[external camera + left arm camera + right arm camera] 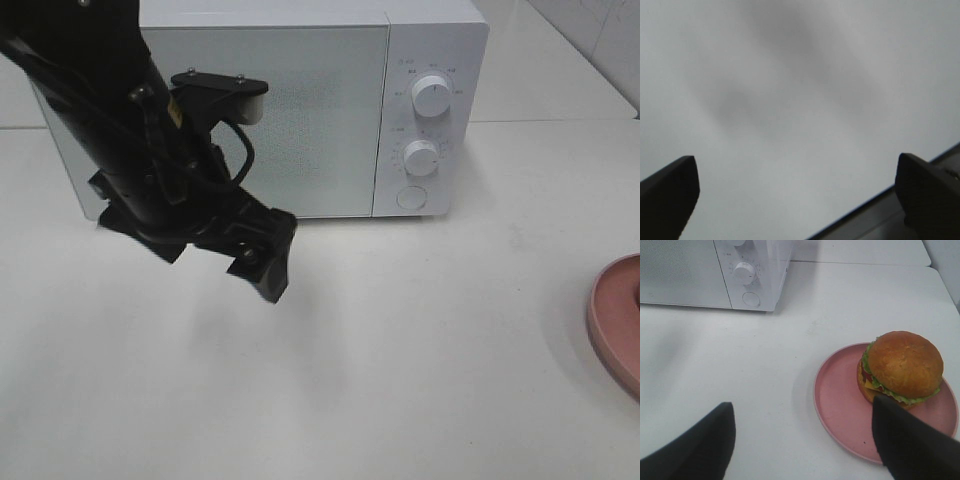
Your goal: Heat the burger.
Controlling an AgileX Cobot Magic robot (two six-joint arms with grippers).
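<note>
Exterior high view: my left gripper is hanging with jaws wide and empty before the microwave, whose door is sitting closed. My right gripper is hovering, jaws spread, holding nothing. Burger is resting on the pink plate just ahead, toward one finger; right arm nearer.

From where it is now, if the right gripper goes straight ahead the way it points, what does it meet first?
Probably the pink plate, near its rim, with the burger just beyond. The open right gripper points down toward the table there, though depth is hard to judge.
</note>
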